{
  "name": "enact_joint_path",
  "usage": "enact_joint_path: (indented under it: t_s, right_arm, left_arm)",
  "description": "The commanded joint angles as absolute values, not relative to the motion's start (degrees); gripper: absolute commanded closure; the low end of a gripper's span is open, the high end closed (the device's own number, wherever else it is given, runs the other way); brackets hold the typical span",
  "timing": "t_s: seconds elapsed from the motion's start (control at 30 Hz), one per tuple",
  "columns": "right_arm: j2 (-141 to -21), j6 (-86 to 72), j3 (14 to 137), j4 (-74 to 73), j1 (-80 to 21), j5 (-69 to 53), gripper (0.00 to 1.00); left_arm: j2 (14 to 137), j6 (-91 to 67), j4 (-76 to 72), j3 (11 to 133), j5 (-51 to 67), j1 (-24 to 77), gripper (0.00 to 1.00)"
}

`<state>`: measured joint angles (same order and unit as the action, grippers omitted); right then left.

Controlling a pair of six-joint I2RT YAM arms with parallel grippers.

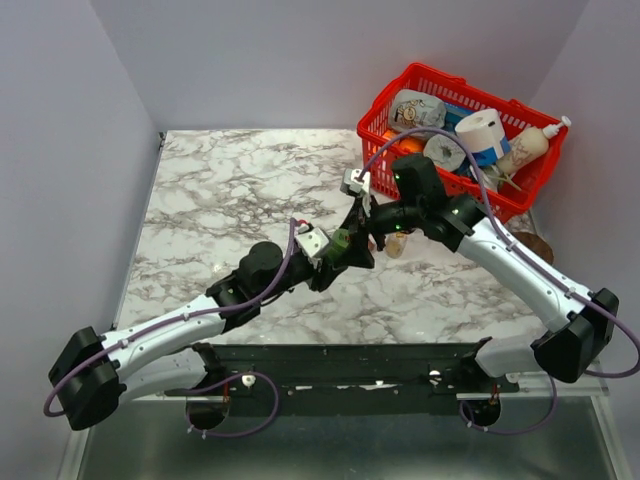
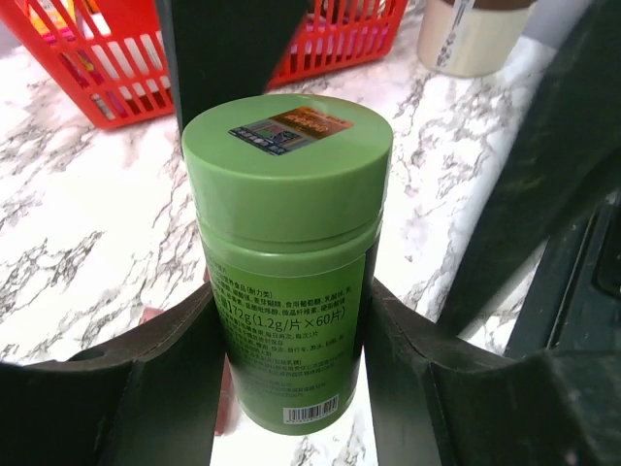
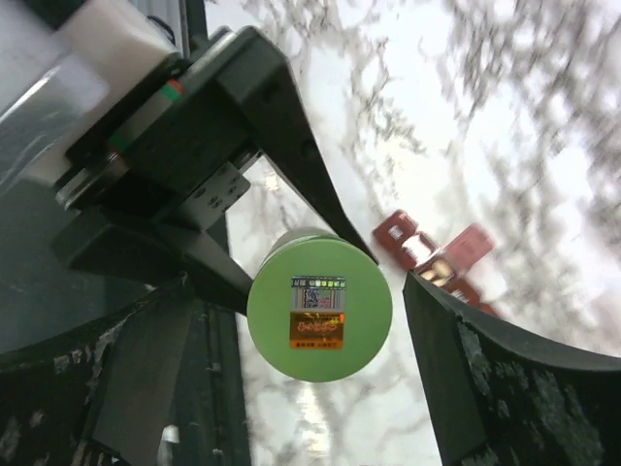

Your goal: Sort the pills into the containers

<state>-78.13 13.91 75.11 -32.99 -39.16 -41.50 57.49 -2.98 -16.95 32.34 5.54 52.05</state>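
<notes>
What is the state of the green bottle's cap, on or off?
On. In the left wrist view the cap sits flush on the green bottle, with no gap under its rim.

red basket (image 1: 390, 96) is sitting in the marble worktop's (image 1: 230, 190) far right corner, carrying a white tape roll (image 1: 480, 128) and a cream bottle (image 1: 528, 150), beige jar (image 2: 473, 39) standing near it
</notes>
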Motion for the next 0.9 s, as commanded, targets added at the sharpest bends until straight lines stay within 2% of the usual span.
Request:
enact_joint_path:
  t_s: [0.0, 0.1, 0.13, 0.23, 0.37, 0.57, 0.87]
  right_arm:
    - [-77.96, 32.05, 81.90, -46.46, -39.29, -48.42, 0.00]
    - [-76.56, 50.75, 83.14, -56.28, -39.20, -53.41, 0.00]
    - [-76.55, 61.50, 83.75, -59.73, -39.29, -55.18, 0.00]
    - [-78.31, 71.88, 86.65, -69.78, -39.29, -59.76, 0.00]
    - [-82.43, 74.70, 89.90, -73.81, -39.37, -62.75, 0.01]
    - [-84.64, 74.89, 91.50, -78.05, -39.55, -66.09, 0.09]
    - [-82.44, 68.65, 88.07, -71.55, -39.90, -63.11, 0.28]
  left_arm:
    - [53.97, -1.49, -21.62, 32.26, 16.49, 49.93, 1.00]
    - [52.30, -1.32, -19.69, 31.55, 27.49, 48.87, 1.00]
    - [52.03, -1.32, -18.47, 31.81, 31.86, 48.78, 1.00]
    - [52.29, -0.97, -15.40, 33.30, 35.76, 48.60, 1.00]
    - [53.70, -0.62, -13.45, 34.71, 39.72, 48.34, 1.00]
    - [55.72, -0.35, -11.51, 36.30, 43.06, 46.59, 1.00]
    - [55.55, -4.57, -16.87, 35.07, 46.41, 43.51, 1.00]
